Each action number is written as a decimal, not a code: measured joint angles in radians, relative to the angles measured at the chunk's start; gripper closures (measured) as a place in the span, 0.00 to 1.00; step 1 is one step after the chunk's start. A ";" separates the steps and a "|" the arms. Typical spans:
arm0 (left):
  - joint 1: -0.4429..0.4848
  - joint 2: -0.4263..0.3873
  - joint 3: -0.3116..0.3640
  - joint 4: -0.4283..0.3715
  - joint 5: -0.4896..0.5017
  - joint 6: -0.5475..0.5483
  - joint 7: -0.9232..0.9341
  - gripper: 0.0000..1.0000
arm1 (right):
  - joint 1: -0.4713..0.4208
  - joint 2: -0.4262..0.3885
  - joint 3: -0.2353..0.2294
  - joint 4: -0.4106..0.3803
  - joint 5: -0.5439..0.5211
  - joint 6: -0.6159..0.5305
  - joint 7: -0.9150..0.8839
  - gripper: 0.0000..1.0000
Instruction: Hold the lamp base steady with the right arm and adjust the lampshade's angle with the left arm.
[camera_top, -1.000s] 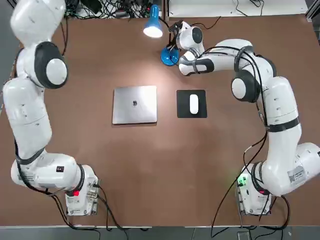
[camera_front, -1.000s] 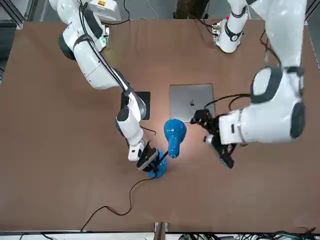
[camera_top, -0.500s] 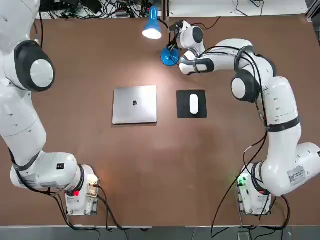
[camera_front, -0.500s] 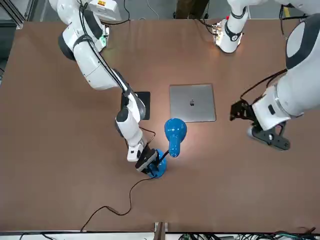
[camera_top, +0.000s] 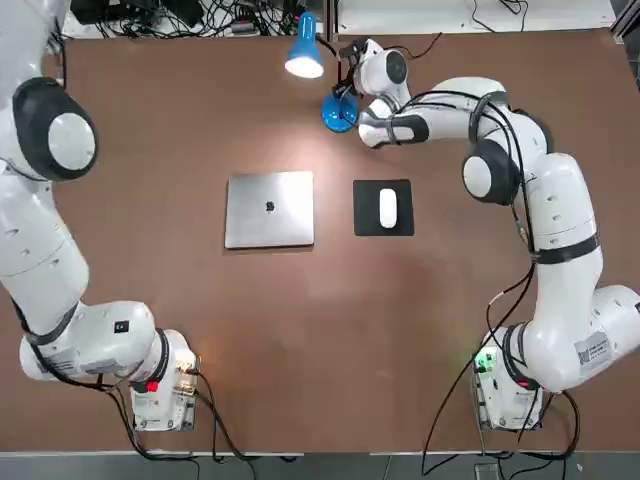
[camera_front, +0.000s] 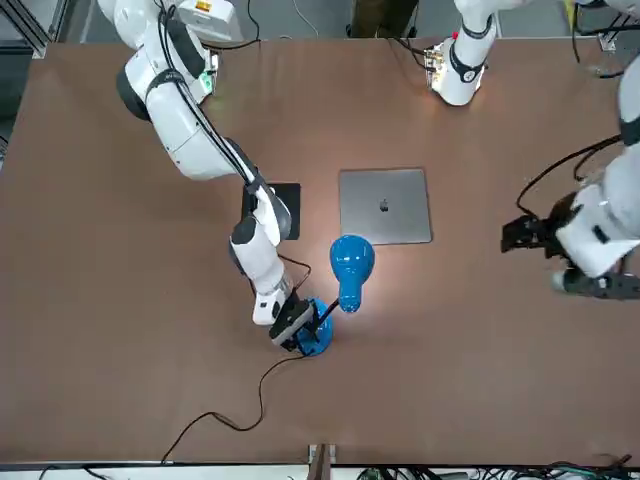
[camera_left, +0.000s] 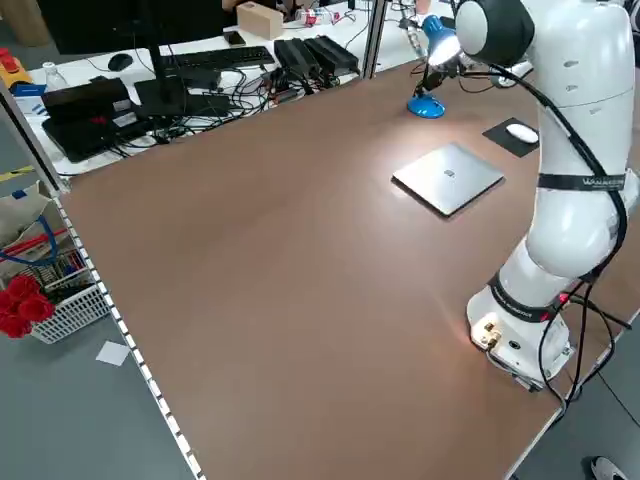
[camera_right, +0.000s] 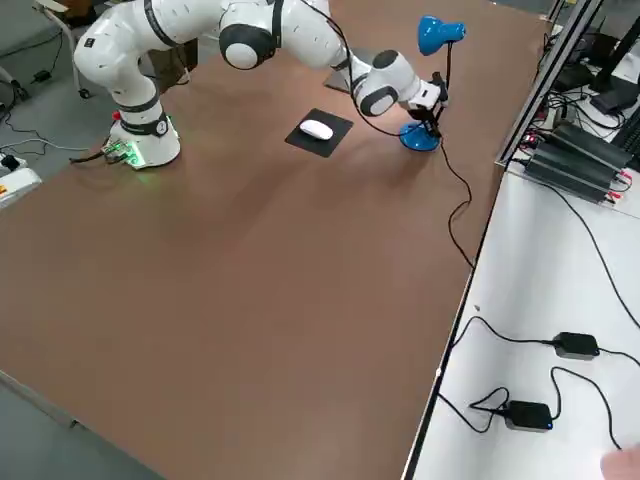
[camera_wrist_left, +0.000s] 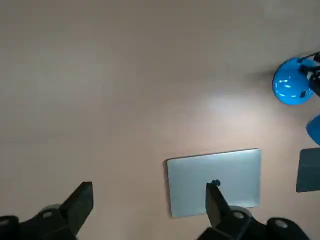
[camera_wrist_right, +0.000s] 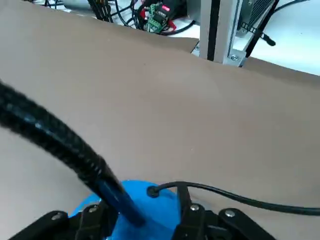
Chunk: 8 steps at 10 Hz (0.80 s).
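The lamp base (camera_top: 338, 113) is a glossy blue disc at the table's far edge, with a thin black stem rising to the lampshade (camera_top: 305, 50), a lit blue cone. My right gripper (camera_front: 295, 325) is down at the base (camera_front: 312, 340). In the right wrist view its fingers (camera_wrist_right: 189, 216) stand apart on either side of the stem's foot, with the base (camera_wrist_right: 145, 200) between them. My left gripper (camera_front: 548, 262) hangs well away from the lampshade (camera_front: 350, 262), toward the table's left side. It is open (camera_wrist_left: 150, 189) with nothing between its fingers.
A closed silver laptop (camera_top: 269, 208) lies mid-table. A white mouse (camera_top: 386, 207) sits on a black mousepad beside it. The lamp's black cord (camera_front: 230, 415) trails off the far edge, where cables and electronics crowd the bench (camera_right: 560, 160).
My left gripper has swung away from the lampshade toward the table's left side. The right gripper's fingers have spread apart at the lamp base. The lamp has stayed put.
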 joint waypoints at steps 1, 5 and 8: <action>0.033 -0.021 0.000 -0.018 -0.004 0.005 0.000 0.01 | 0.000 -0.002 0.002 0.001 0.000 0.001 0.014 0.38; 0.037 -0.153 0.078 -0.191 -0.037 0.098 0.001 0.01 | 0.000 -0.118 0.005 -0.148 0.000 0.001 0.050 0.00; -0.082 -0.395 0.333 -0.567 -0.178 0.354 0.110 0.01 | -0.041 -0.383 -0.006 -0.448 0.002 -0.026 0.118 0.00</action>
